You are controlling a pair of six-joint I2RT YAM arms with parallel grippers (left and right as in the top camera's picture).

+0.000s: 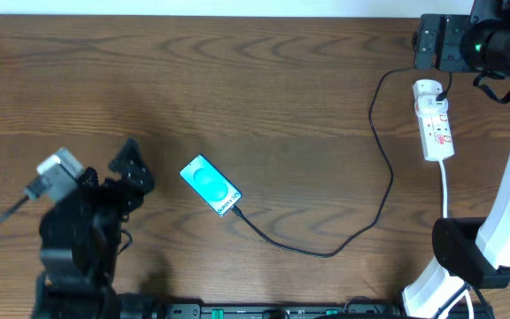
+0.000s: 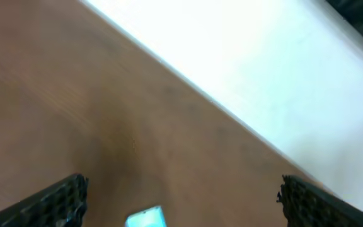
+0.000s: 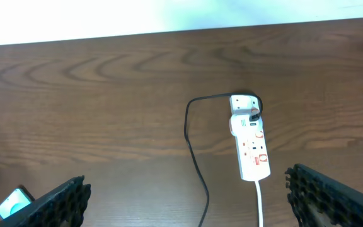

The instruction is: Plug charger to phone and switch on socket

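Note:
The phone (image 1: 210,184) lies flat at the table's middle, blue-turquoise screen up; its corner shows in the left wrist view (image 2: 147,217) and the right wrist view (image 3: 14,203). The charger (image 1: 374,208), a thin black cable, runs from the phone's lower right end in a loop up to the socket (image 1: 434,120), a white strip with red markings at the right. Its tip touches the phone; I cannot tell whether it is inserted. My left gripper (image 1: 140,167) stands open just left of the phone, holding nothing (image 2: 181,186). My right gripper (image 1: 425,42) hangs open above the socket's far end (image 3: 186,183).
The socket's white lead (image 1: 445,190) runs toward the front right, past the right arm's base (image 1: 459,257). A white wall borders the far table edge (image 3: 169,16). A grey block with a cable (image 1: 56,173) sits on the left arm.

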